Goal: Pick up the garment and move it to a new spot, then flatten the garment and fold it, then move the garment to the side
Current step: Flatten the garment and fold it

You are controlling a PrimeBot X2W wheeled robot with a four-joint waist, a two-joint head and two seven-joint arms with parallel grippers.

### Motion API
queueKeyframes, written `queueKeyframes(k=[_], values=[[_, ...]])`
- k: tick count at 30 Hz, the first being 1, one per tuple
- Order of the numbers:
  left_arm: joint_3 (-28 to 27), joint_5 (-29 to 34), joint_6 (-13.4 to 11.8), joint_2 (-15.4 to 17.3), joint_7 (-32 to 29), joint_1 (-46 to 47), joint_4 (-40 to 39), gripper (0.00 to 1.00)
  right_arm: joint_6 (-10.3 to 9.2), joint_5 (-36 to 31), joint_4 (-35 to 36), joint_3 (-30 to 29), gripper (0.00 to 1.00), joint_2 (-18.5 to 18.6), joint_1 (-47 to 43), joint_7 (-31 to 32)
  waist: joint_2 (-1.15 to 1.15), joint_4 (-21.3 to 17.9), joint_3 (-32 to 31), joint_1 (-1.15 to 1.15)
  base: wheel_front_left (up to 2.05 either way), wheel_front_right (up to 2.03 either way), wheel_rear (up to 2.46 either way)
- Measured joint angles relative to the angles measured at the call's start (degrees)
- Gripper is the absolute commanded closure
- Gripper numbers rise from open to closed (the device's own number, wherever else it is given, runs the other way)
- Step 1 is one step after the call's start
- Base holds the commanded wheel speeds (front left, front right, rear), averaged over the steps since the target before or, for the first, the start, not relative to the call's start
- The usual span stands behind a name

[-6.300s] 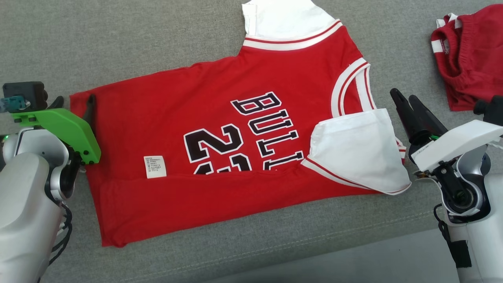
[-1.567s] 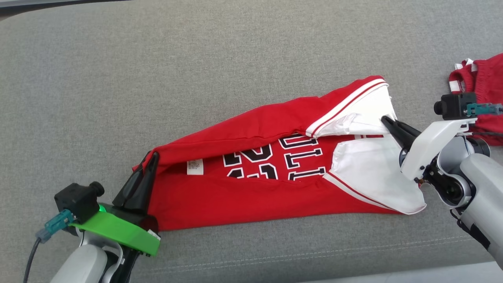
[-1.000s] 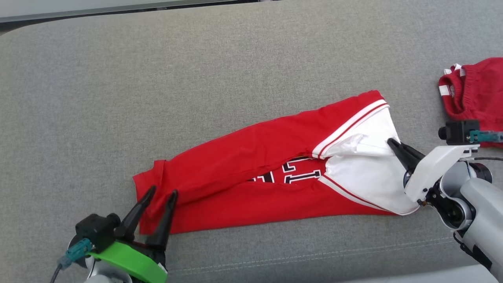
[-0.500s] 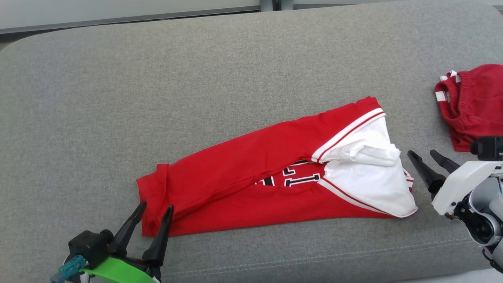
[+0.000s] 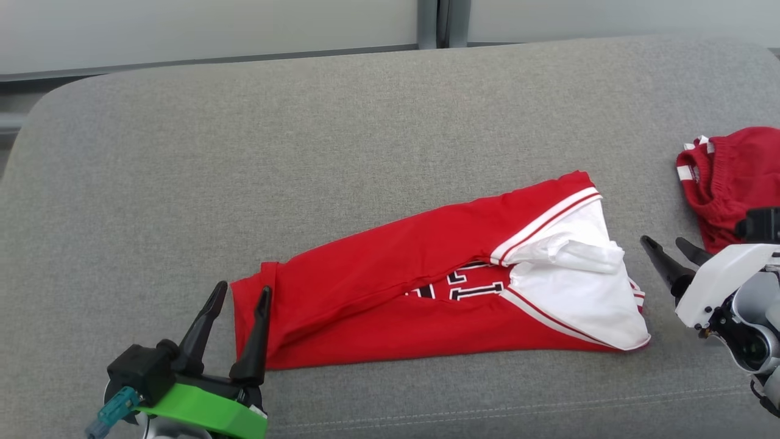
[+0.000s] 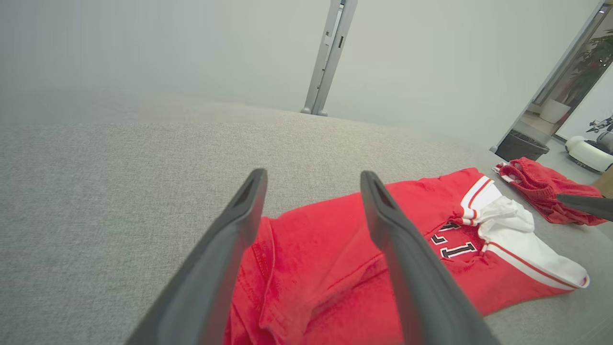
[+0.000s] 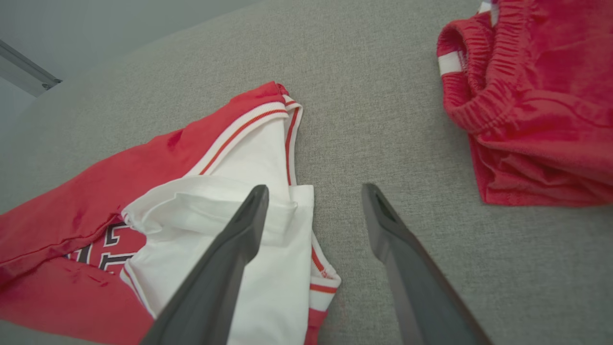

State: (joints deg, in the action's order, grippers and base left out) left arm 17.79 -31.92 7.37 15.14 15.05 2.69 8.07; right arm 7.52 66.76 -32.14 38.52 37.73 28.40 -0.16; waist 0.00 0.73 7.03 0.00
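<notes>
Well, my left gripper (image 5: 244,286) and right gripper (image 5: 663,239) gape, empty. The jersey (image 5: 390,268) looks limp and light; I'd pinch its left hem (image 5: 268,323) and right sleeve (image 5: 579,292).

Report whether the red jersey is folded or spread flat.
Folded lengthwise: the red jersey with white sleeves lies as a narrow strip, both long edges turned inward over the black lettering.

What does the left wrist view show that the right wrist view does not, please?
Left wrist view: the open left end effector, the jersey hem, a post and a plant behind. Right wrist view: both fingers of the right end effector, spread open, and the gathers of the shorts waistband up close. Shared: the folded jersey's white sleeve, the shorts, the grey cushion.
</notes>
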Motion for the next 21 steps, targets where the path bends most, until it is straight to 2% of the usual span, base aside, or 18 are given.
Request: queueKeyframes(k=[7, 21], values=[[-1.19, 1.62, 0.0, -2.22, 0.0, -1.64, -1.44, 0.0, -0.01, -0.7, -4.69, -1.08, 0.0, -2.72, 0.6, 4.6, 0.0, 2.16, -1.03, 0.0, 0.0, 0.0, 0.0], [-2.0, 2.74, 0.0, -3.02, 0.0, -2.43, -3.39, 0.0, -0.01, -2.09, -16.68, -5.89, 0.0, -9.23, 3.52, 7.77, 0.0, 8.17, -0.41, 0.0, 0.0, 0.0, 0.0]])
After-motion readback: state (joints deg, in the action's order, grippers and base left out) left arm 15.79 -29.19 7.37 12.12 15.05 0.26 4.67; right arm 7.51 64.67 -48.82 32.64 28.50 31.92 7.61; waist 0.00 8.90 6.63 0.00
